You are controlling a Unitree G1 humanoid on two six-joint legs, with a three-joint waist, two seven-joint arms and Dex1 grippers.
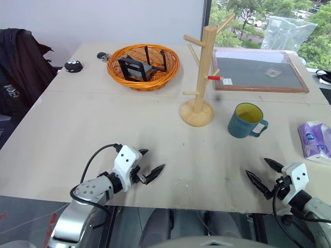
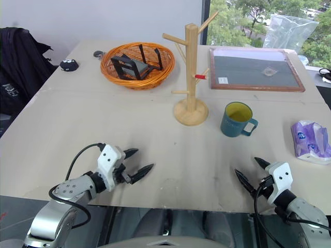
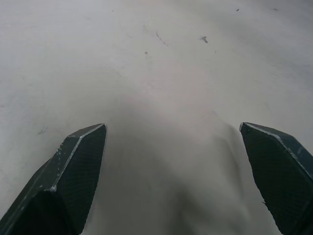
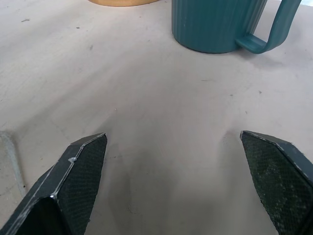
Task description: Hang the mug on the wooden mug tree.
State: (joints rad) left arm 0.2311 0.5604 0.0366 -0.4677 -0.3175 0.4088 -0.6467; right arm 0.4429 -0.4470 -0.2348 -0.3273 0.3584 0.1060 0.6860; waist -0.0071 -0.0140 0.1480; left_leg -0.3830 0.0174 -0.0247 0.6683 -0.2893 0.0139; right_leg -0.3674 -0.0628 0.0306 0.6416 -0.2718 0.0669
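- Two grippers hover low over the near edge of the pale table (image 1: 77, 119), both empty: the left gripper (image 1: 151, 166) has its black fingers spread apart, and the right gripper (image 1: 265, 175) has its fingers spread wide too.
- The mug (image 1: 245, 121), teal-blue with a yellow inside, stands upright on the table, its loop handle turned toward the robot's right; it sits beyond the right gripper and apart from it.
- The wooden mug tree (image 1: 201, 77) stands upright on its round disc base just to the left of the mug, not touching it; its pegs are bare and one is red-tipped.
- An orange wicker basket (image 1: 143, 66) holding a black frame-like object sits farther back and left of the tree.
- A wood-framed grey board (image 1: 257, 73) lies at the far right, and a purple-printed packet (image 1: 314, 140) lies at the right edge.
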